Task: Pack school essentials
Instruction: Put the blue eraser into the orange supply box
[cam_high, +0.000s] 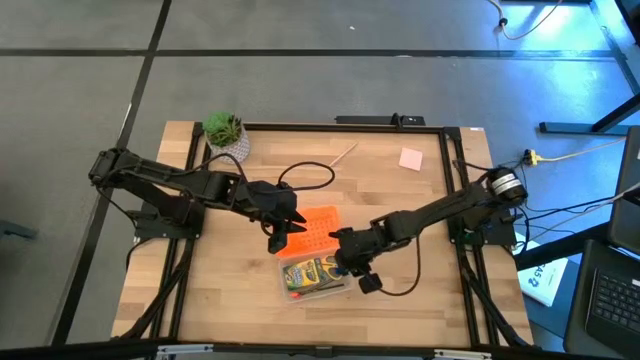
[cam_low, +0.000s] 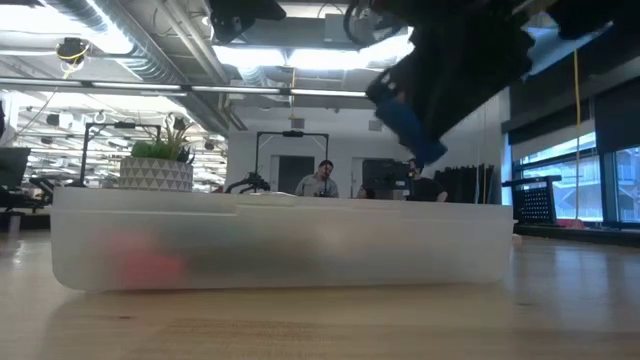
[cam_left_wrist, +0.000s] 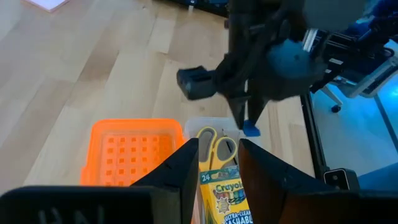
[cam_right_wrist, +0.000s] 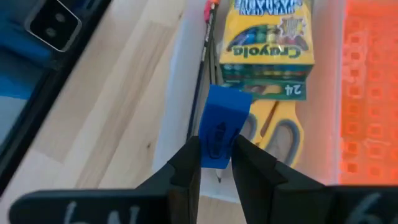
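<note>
From above, the clear case (cam_high: 315, 275) already holds the crayon box (cam_high: 312, 272), while the pink note pad (cam_high: 410, 158) and a pale pencil (cam_high: 343, 153) lie well apart from it, unpacked. The left wrist view shows the left gripper (cam_left_wrist: 219, 163) narrow and empty over the case, scissors (cam_left_wrist: 216, 146) inside. In the right wrist view the right gripper (cam_right_wrist: 216, 163) pinches the blue eraser (cam_right_wrist: 222, 124) above the case — dark pencils (cam_right_wrist: 207, 59) already in.

Even overhead light; ceiling lamps (cam_low: 300, 55) glare in low view; near clear case (cam_low: 280, 245) blurred, contents perhaps red.
</note>
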